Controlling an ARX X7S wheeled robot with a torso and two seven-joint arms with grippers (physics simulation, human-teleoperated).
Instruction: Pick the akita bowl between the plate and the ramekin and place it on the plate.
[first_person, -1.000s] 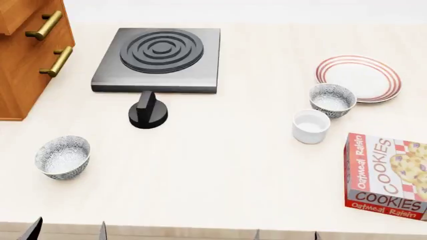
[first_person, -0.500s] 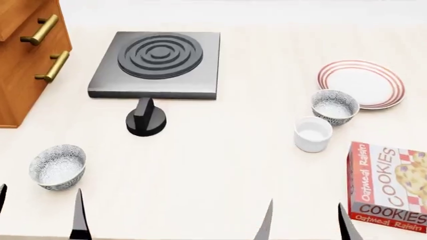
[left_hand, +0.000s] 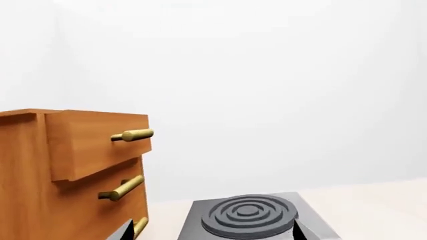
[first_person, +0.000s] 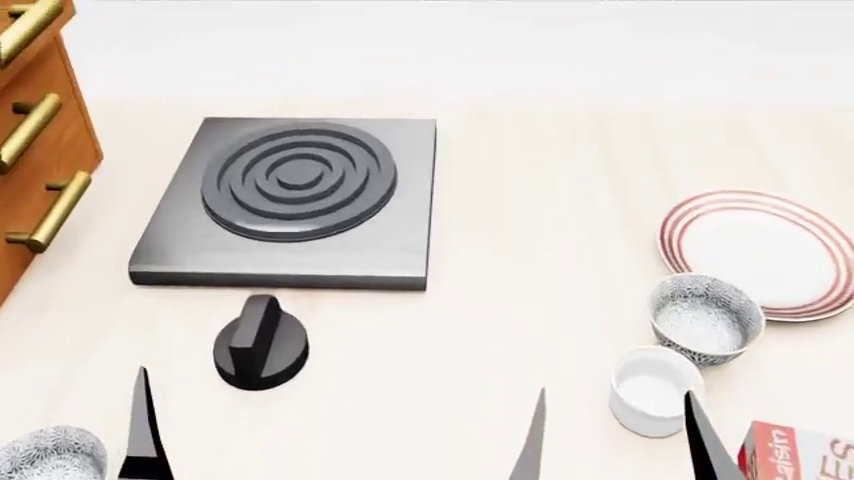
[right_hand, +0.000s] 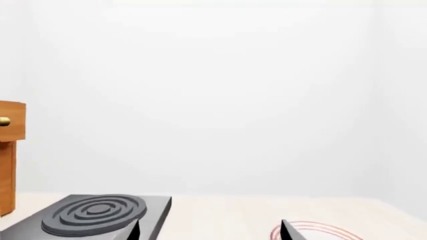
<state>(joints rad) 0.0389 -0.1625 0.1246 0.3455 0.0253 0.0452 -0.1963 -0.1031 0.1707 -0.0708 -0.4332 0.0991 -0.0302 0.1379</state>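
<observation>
The akita bowl, grey-speckled, stands on the counter between the red-ringed plate and the plain white ramekin, close to both. A sliver of the plate also shows in the right wrist view. My right gripper is open and empty at the near edge; its fingertips straddle the ramekin's near side, short of the bowl. My left gripper is open and empty too, with one finger showing at the lower left. A second speckled bowl sits at the bottom left corner.
A dark hotplate lies at the middle left with a black knob in front of it. A wooden drawer cabinet with brass handles stands at the far left. A red cookie box lies near the ramekin at the bottom right.
Everything on the counter has slid down in the head view. Both grippers' fingertips have risen from the bottom edge into view, and the right pair now reaches the ramekin's level.
</observation>
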